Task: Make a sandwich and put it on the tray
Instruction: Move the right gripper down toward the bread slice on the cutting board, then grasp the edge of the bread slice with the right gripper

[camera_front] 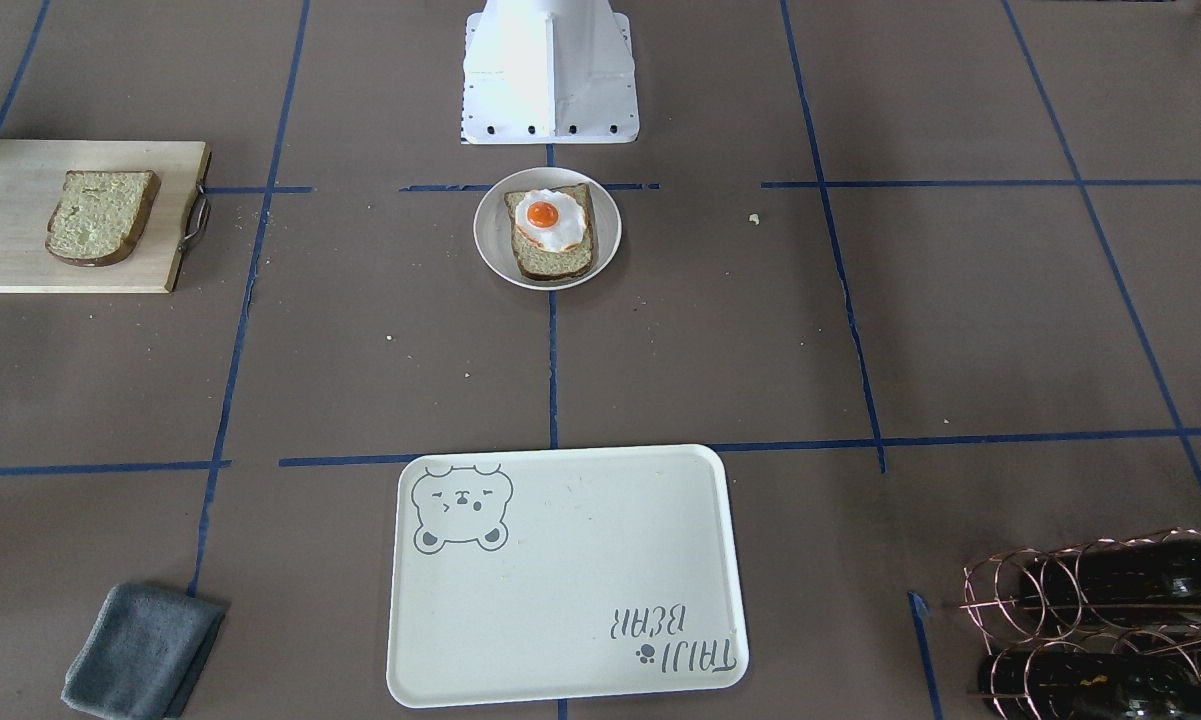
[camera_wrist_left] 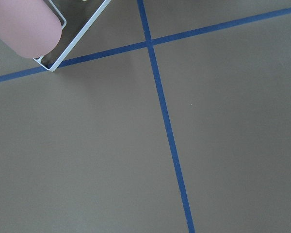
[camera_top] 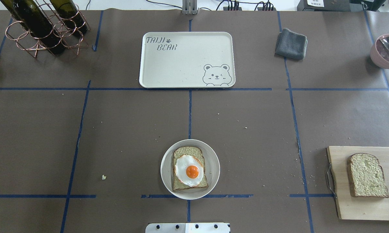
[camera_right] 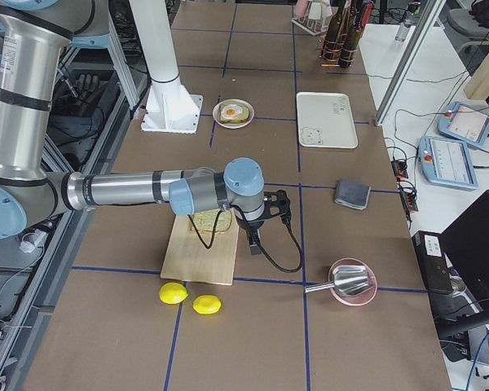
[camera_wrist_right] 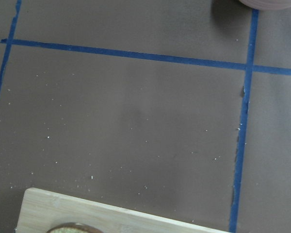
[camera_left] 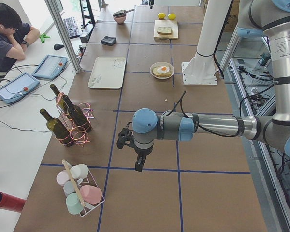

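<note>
One bread slice with a fried egg on it lies on a small round white plate near the robot's base; it also shows in the front view. The second bread slice lies on the wooden cutting board at the table's right. The cream bear tray lies bare at the far middle. My left gripper hangs over bare table far to the left. My right gripper hangs beside the board. I cannot tell whether either is open or shut.
A copper rack of wine bottles stands at the far left. A grey folded cloth and a pink bowl with a spoon are at the far right. Two lemons lie beyond the board. A rack of cups stands near the left gripper.
</note>
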Available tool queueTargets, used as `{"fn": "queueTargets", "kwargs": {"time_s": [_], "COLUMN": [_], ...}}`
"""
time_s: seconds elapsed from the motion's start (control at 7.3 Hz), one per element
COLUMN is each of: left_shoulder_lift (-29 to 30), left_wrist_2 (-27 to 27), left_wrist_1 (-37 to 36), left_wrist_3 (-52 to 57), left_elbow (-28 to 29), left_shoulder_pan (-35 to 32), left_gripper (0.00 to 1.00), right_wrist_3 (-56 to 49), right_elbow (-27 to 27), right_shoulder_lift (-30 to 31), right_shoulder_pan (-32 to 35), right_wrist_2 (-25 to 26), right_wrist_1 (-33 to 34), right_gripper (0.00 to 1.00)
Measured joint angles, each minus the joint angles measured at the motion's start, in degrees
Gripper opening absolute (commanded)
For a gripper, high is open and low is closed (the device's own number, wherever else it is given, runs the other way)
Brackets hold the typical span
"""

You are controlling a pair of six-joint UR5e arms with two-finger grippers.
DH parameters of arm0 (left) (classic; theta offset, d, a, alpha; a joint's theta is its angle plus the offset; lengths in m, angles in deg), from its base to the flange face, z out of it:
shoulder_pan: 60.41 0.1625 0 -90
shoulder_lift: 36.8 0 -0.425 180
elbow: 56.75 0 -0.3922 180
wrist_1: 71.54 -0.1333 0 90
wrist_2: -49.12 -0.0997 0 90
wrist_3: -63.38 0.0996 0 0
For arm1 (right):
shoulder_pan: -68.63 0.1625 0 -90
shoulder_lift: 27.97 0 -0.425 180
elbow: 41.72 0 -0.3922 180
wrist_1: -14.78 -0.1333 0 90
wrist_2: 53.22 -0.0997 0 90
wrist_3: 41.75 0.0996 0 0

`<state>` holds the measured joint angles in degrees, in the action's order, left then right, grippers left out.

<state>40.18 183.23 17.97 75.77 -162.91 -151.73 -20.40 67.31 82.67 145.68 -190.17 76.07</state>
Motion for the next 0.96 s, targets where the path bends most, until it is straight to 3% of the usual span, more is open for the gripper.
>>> {"fn": "queueTargets", "kwargs": {"time_s": [0.27,0.55,0.68,0.96], "left_shoulder_lift": [0.01,0.01,0.01,0.01], "left_wrist_2": [0.01,0.01,0.01,0.01], "left_wrist_1": [0.04,0.05,0.05,0.05], "left_wrist_3": [-0.05,-0.07,-0.03,0.00], "left_elbow": [-0.01,-0.01,-0.01,-0.05], "left_shoulder_pan": [0.00,-0.06,-0.06,-0.01], "left_gripper": [1.00,1.00,1.00,1.00], "right_wrist_3": [14.16,25.24,29.08,33.05], "right_elbow": [-1.79,-6.58,-8.88,-10.56], "right_shoulder_lift": [5.13,6.43,6.55,6.52], "right_shoulder_pan": [-7.77,-15.31,-18.48,-23.29], "right_wrist_2": [1.86,6.23,8.19,11.03], "right_wrist_1": [-17.21,-31.93,-37.44,-41.06], "right_gripper": [0.95,0.87,0.81,0.79]}}
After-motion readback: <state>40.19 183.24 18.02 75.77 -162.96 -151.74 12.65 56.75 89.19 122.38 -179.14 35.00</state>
